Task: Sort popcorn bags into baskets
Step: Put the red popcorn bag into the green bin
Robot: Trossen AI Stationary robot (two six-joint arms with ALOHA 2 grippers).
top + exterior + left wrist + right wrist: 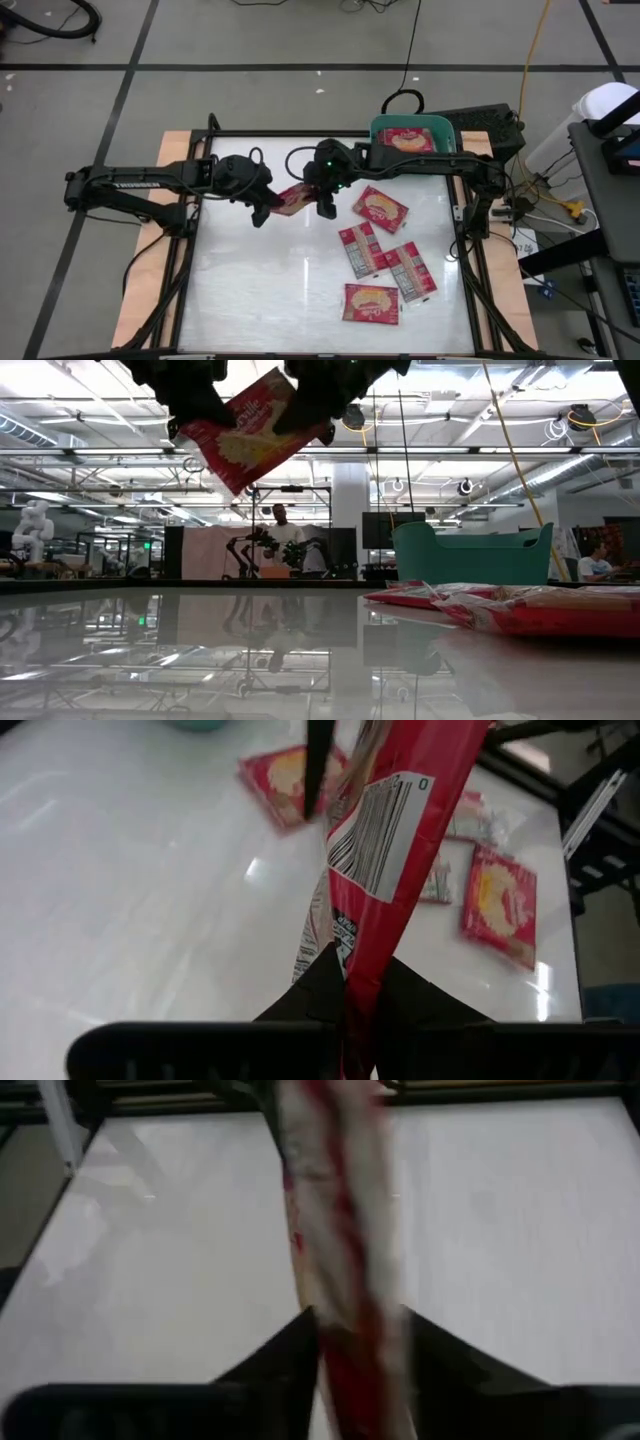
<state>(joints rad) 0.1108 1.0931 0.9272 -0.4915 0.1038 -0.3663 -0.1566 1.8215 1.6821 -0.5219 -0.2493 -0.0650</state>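
My two arms are dark, near-black and jointed, the left arm bearing pale lettering along its long link. A small green light glows on my right wrist. Black cables loop beside both wrists. My left claw has dark, wedge-shaped fingers.

My feeds are bright under overhead ceiling strips, which glare off the glossy table. The held packet blurs in my right wrist view; near packets look soft.
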